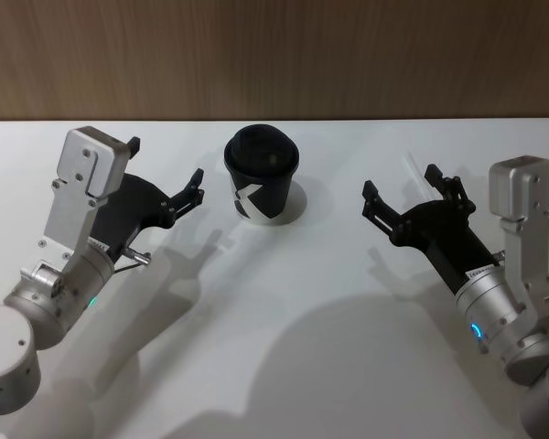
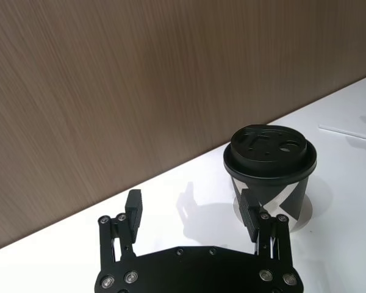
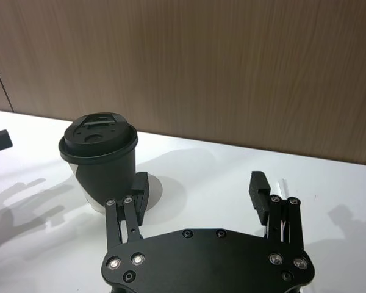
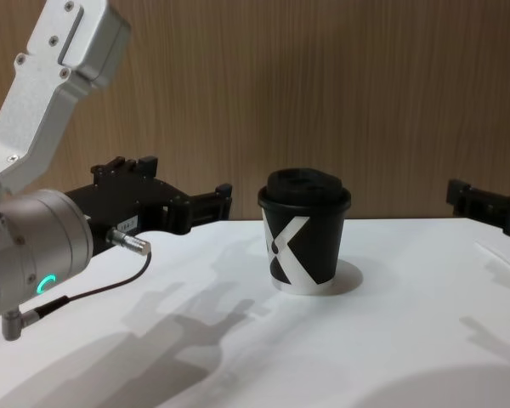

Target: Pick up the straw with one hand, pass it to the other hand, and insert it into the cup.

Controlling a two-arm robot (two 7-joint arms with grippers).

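Beside the cup (image 1: 263,165), both grippers (image 1: 165,162) (image 1: 401,181) hold fingers (image 1: 194,186) wide.

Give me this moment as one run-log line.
left gripper: open, empty, beside cup | right gripper: open, empty, near straw | straw: flat on table | cup: upright, lidded
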